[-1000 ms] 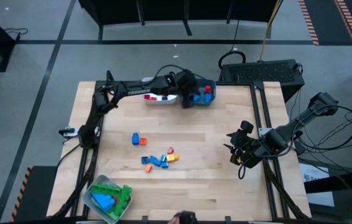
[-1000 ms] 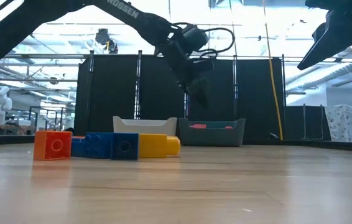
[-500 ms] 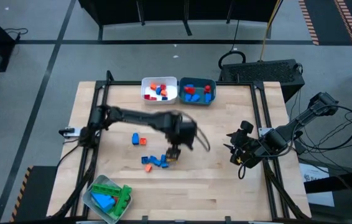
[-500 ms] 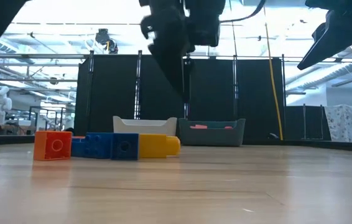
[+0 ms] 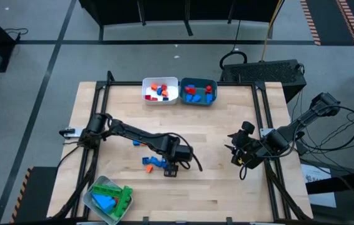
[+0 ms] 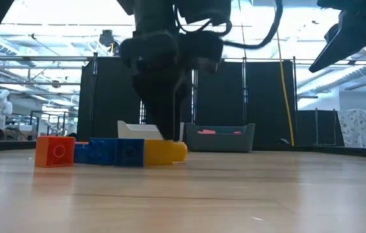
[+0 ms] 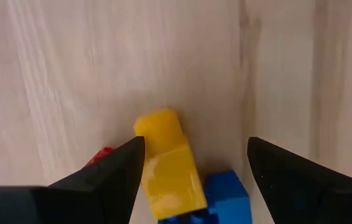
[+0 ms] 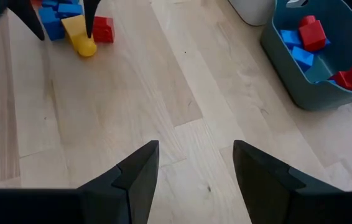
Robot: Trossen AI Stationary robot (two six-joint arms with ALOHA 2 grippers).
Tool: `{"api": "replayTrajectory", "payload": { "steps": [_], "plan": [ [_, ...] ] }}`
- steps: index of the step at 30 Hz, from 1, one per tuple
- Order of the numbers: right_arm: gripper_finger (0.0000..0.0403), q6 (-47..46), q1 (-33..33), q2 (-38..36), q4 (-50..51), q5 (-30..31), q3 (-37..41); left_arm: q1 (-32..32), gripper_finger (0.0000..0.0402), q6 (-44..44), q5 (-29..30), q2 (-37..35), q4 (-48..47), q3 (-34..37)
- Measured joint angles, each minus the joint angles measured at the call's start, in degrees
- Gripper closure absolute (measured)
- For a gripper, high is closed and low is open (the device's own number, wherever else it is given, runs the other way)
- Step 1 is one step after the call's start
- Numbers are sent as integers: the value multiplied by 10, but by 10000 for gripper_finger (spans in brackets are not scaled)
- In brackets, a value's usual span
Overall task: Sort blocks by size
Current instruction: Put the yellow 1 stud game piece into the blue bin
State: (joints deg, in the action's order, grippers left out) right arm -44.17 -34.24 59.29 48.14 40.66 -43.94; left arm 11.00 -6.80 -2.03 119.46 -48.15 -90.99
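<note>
Left gripper (image 7: 191, 163) has swung from the bins down to the loose blocks (image 5: 157, 162). Yellow block (image 7: 166, 165) lies between its open fingers, ungripped. Right gripper (image 8: 191, 163) open, empty, at the table's right edge.

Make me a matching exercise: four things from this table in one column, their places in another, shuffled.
1. yellow block
2. white bin
3. green bin
4. right gripper

A. far edge, left of the teal bin
B. near left corner
C. waiting by the table's right edge
D. between the open left gripper fingers

Pairs: 1-D, 2-A, 3-B, 4-C
</note>
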Motion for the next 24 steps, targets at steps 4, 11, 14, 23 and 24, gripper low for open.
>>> {"api": "replayTrajectory", "payload": {
  "steps": [4,11,14,23,24],
  "plan": [
    [211,-1,0,0,0,-1,0,-1,117,-4,9,0,13,13],
    [211,-1,0,0,0,-1,0,-2,117,-14,30,0,8,13],
    [211,-1,0,0,0,-2,0,-4,117,-31,43,0,-21,13],
    [211,1,0,0,1,-2,0,4,116,-64,70,0,-66,35],
    [211,2,0,0,1,-2,0,4,116,-66,70,0,-61,35]
  ]
}}
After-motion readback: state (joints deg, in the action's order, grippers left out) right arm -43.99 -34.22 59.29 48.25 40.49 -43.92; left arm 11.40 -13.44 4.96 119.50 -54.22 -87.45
